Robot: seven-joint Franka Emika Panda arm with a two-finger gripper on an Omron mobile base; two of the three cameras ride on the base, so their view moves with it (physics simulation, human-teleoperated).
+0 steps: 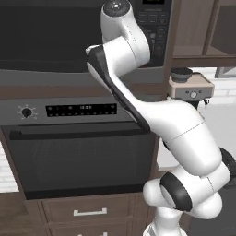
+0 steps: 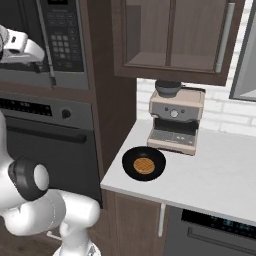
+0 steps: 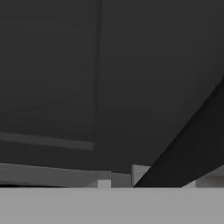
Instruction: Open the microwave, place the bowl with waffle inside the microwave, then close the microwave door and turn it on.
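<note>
Up high, arm reaches against the microwave door; fingers' opening unclear.

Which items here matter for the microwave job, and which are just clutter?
Job:
microwave, door shut
bowl with waffle, on the counter
gripper, at the microwave front

Clutter:
oven
coffee machine
upper cabinet
</note>
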